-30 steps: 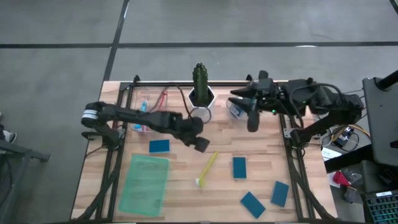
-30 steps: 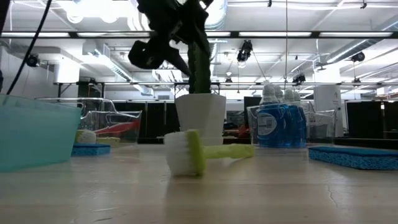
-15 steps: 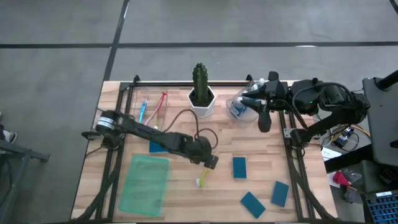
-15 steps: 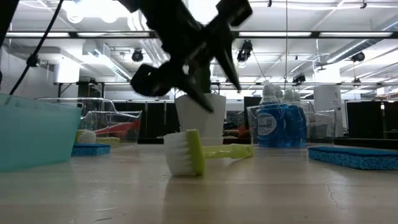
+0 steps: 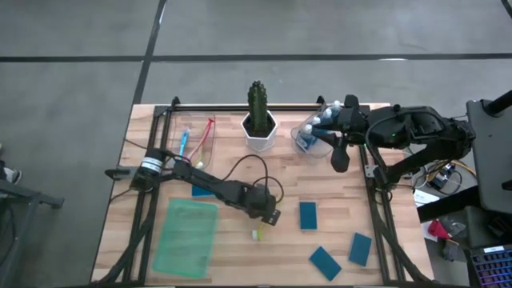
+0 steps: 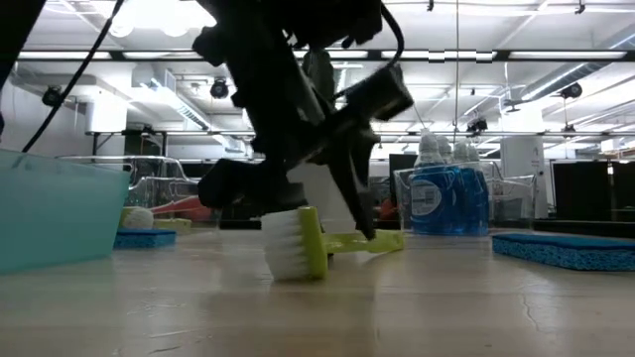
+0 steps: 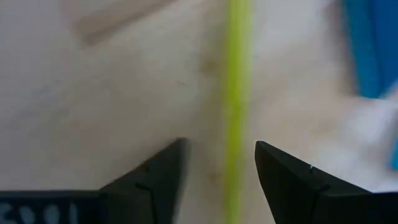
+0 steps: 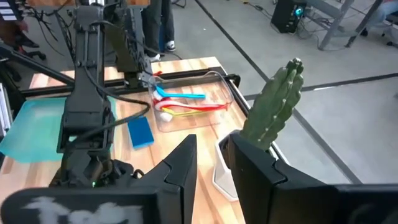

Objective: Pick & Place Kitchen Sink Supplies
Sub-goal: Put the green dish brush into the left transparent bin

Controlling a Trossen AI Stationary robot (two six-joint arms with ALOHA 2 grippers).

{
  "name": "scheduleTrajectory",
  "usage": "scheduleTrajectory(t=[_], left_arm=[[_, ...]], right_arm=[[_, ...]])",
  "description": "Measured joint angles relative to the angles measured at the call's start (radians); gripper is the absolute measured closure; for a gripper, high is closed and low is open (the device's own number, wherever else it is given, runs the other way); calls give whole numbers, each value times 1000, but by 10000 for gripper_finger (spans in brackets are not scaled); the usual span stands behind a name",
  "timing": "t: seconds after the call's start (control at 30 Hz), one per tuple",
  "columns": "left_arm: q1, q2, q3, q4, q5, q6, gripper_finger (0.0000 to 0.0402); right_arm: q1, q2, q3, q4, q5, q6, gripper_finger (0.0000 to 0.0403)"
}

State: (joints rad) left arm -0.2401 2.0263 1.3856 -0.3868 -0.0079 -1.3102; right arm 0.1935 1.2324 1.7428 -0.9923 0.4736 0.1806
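Observation:
A lime brush lies flat on the table, its white bristle head (image 6: 288,246) near and its thin handle (image 7: 236,93) running away from it. My left gripper (image 7: 221,146) is open low over that handle, one finger on each side; whether a finger touches it, I cannot tell. In the high view it sits at mid-table (image 5: 268,214). My right gripper (image 8: 211,155) is raised at the far right (image 5: 328,132), its fingers a little apart with nothing between them, beside the blue bottles (image 5: 308,138) in a clear container.
A cactus (image 5: 258,104) in a white pot stands at the far middle. A clear box with brushes (image 5: 192,136) is at the far left, a green tray (image 5: 186,234) at the near left. Teal sponges (image 5: 308,214) (image 5: 360,248) (image 5: 324,262) lie near right, and one (image 5: 204,190) lies under the left arm.
My left gripper has come down from above the table and toward the near edge, ending low over the lime brush's handle. The brush has stayed where it was. My right gripper has drawn back a little toward the table's right edge.

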Motion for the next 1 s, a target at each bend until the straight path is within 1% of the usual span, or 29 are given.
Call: scheduleTrajectory(t=[0.1,0.2,0.3,0.43,0.47,0.6,0.73,0.9,1.0], left_arm=[[0,8,2,-3,24,0,204],[1,12,2,-19,25,-1,236],[4,13,2,-28,25,13,289],[12,13,2,-33,32,33,374],[16,12,3,-33,35,40,384],[31,-3,3,-49,52,54,380],[53,-59,2,-135,58,92,384],[81,-170,2,-293,50,139,390],[99,-252,2,-402,30,164,383]], right_arm=[[0,0,-4,1,0,-1,321],[0,0,-13,1,0,-1,328],[-1,0,-26,1,1,-1,333],[-1,0,-45,0,1,0,338],[-1,0,-48,0,0,0,339],[0,0,-51,2,0,3,339],[0,-2,-51,1,0,3,335],[-1,-8,-50,7,0,2,333],[-1,-11,-50,7,0,0,338]])
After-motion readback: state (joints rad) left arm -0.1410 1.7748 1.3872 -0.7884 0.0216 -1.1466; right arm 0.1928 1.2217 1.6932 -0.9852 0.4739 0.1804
